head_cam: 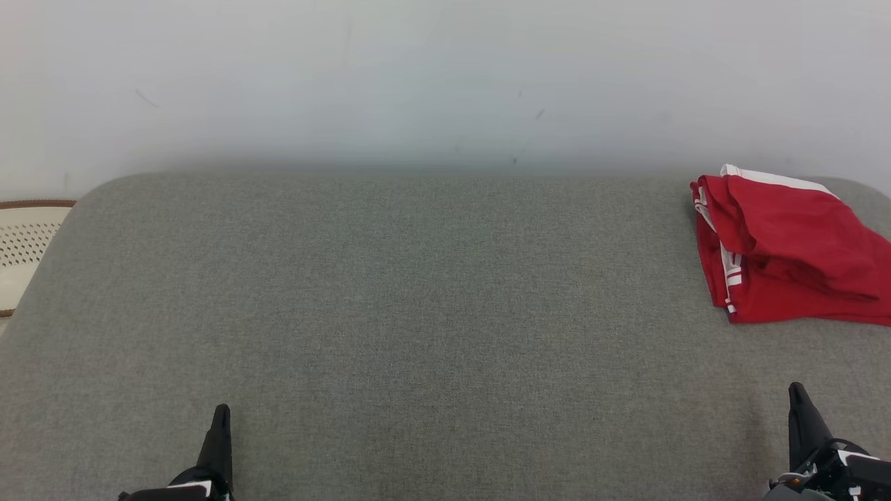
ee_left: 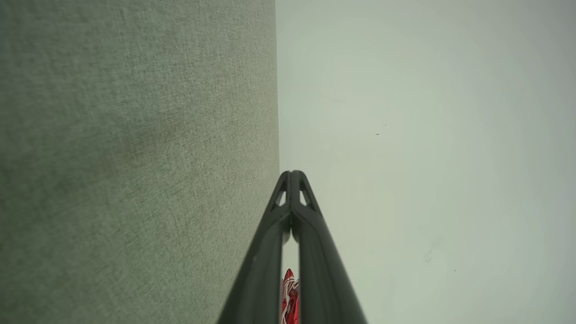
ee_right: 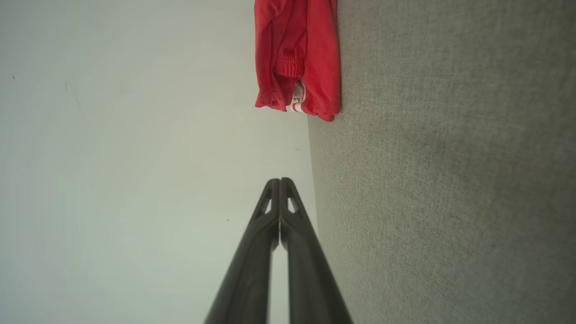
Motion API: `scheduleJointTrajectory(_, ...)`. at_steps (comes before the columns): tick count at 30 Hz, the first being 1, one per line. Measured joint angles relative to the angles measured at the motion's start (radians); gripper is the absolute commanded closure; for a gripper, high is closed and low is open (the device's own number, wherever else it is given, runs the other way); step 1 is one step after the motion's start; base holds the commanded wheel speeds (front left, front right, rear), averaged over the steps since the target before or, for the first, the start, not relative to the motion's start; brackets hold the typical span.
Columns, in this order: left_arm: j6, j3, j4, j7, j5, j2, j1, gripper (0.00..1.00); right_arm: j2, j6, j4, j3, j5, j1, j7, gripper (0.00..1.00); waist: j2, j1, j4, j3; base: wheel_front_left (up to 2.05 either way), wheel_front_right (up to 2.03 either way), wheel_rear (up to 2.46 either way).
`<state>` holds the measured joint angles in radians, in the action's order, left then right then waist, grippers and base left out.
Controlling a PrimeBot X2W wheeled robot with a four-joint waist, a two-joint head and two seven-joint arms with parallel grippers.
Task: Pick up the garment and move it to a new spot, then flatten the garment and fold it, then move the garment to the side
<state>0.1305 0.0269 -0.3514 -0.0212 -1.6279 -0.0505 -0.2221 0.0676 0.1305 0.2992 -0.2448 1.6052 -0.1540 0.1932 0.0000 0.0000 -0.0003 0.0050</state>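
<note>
**Grey fabric surface (head_cam: 431, 299) and contents, listed from left edge to right edge**

Backing: a pale wall (head_cam: 418, 83), faintly marked, is seen behind the far edge. Both far corners of the fabric surface are rounded.

Item 1. A cream perforated object (head_cam: 28, 243) with a brown rim is seen beyond the left edge, off the fabric surface. Its kind cannot be told.

Item 2. The left gripper (head_cam: 221, 416) is placed over the near part, toward the left corner. Its two dark fingers (ee_left: 310, 216) are pressed together at the tips, and nothing is held.

Item 3. The garment (head_cam: 786, 250), red with white stripes, is laid as a loosely folded bundle at the far right corner, partly cut off by the head view's right side. A gathered elastic band is noted on it in the right wrist view.

Item 4. The right gripper (head_cam: 797, 393) is placed over the near part, toward the right corner, well apart from the garment. Its fingers (ee_right: 297, 220) are closed tip to tip, and nothing is held.
</note>
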Motion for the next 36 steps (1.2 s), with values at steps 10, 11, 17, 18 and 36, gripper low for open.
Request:
scheduleJointTrajectory(10,0.0,0.0,0.0,0.0,0.0,0.0,0.0,1.0,-0.001,0.0,0.0,-0.002,-0.003,0.0,0.0,1.0,0.0,0.0,0.0,0.0,0.0,0.0,0.0)
scheduleJointTrajectory(11,0.0,0.0,0.0,0.0,0.0,0.0,0.0,1.0,-0.001,0.0,0.0,-0.002,-0.003,0.0,0.0,1.0,0.0001,0.0,0.0,0.0,0.0,0.0,0.0)
scheduleJointTrajectory(17,0.0,0.0,0.0,0.0,0.0,0.0,0.0,1.0,-0.002,0.0,0.0,-0.003,-0.003,0.0,0.001,1.0,0.0001,0.0,0.0,0.0,0.0,0.0,0.0)
scheduleJointTrajectory(18,0.0,0.0,0.0,0.0,0.0,0.0,0.0,1.0,-0.002,0.0,0.0,-0.004,-0.003,0.0,0.001,1.0,0.0,0.0,0.0,0.0,0.0,0.0,0.0)
scheduleJointTrajectory(36,0.0,0.0,0.0,0.0,0.0,0.0,0.0,1.0,-0.004,0.0,0.0,-0.007,-0.004,0.0,0.004,1.0,0.0,0.0,0.0,0.0,0.0,0.0,0.0)
